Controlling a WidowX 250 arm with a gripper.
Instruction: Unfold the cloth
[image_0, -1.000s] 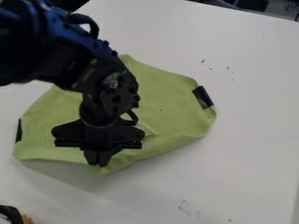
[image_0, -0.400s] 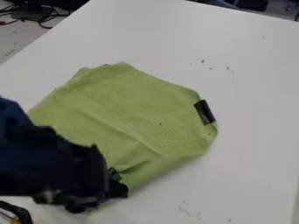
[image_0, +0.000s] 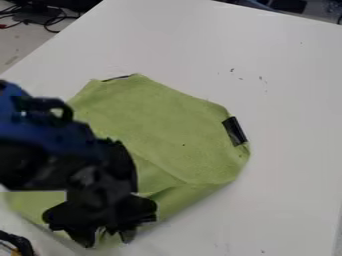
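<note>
The green cloth (image_0: 163, 122) lies spread over the left and middle of the white table, with black patches at its right corner and along its top edge. Creases run across its lower part, and its lower right edge looks folded over. Above the cloth's lower left edge hangs the gripper (image_0: 105, 239), open, with its two fingers apart and a bit of green showing between them. The arm and gripper hide the cloth's left side and part of its lower edge.
The white table (image_0: 287, 135) extends right of and behind the cloth. A dark object with a yellow-orange part (image_0: 17, 245) sits at the lower left corner. Dark cables (image_0: 43, 17) lie beyond the table's far left edge.
The gripper has moved toward the near edge and its fingers have parted. The cloth's lower part now extends further toward the near edge, and its upper edge has shifted slightly down.
</note>
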